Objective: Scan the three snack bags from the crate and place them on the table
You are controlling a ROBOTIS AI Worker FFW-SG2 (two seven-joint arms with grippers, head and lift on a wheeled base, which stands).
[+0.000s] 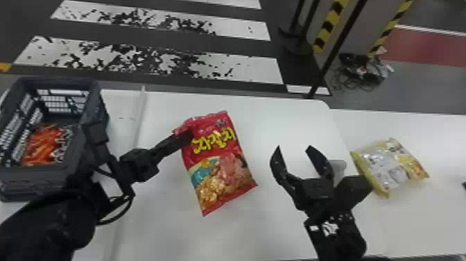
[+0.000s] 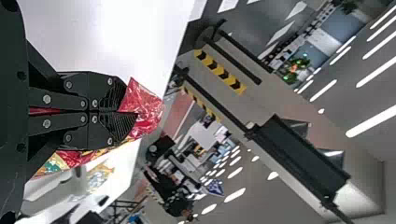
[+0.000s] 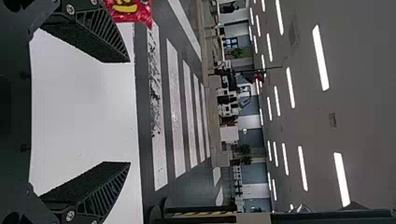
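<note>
White counter (image 1: pixel 291 118), striped floor (image 1: pixel 242 69) beyond. Left tool (image 1: pixel 186 136) pinched closed on the red snack bag (image 1: pixel 216 149) by its top end, over the counter. Right tool (image 1: pixel 294 148) spread wide, holding nothing. Yellow snack bag (image 1: pixel 391 170) lying at right; gray crate (image 1: pixel 34 174) at left, orange pack (image 1: pixel 43 145) inside.

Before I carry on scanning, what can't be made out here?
- Red bag's gripped corner: under the left hand, left wrist view.
- Its back: turned away, head view.
- Orange contents of the crate: too blurred to count, head view.
- Pale object: partly behind the right hand, head view.
</note>
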